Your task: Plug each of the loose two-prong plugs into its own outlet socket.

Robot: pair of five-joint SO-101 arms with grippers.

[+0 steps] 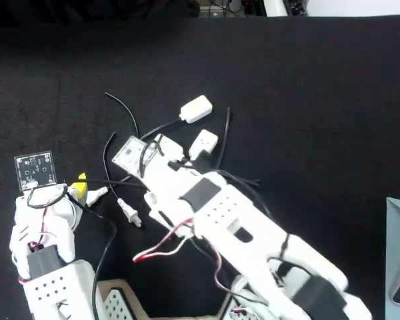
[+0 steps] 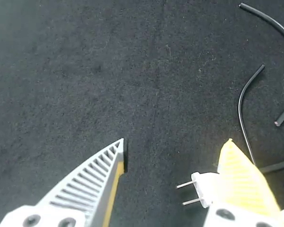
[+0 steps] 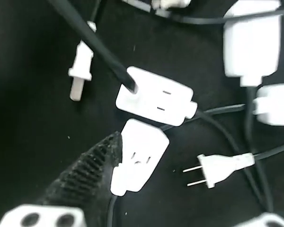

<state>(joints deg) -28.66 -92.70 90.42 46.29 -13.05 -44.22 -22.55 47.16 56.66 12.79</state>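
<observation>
While the left end effector (image 2: pixel 176 142) stands wide, a plug (image 2: pixel 201 189) lies by its yellow finger (image 2: pixel 241 175), likely ready to grab; a socket (image 1: pixel 204 141) waits at two o'clock, by the wide right end effector (image 3: pixel 189 189), perhaps to be held.

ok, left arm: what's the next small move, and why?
Probably shift the left gripper sideways so it straddles the plug body before closing. It stands open, and the plug lies against the yellow finger with its prongs pointing into the gap, so closing now would likely press on the prongs, not grip the body.
</observation>
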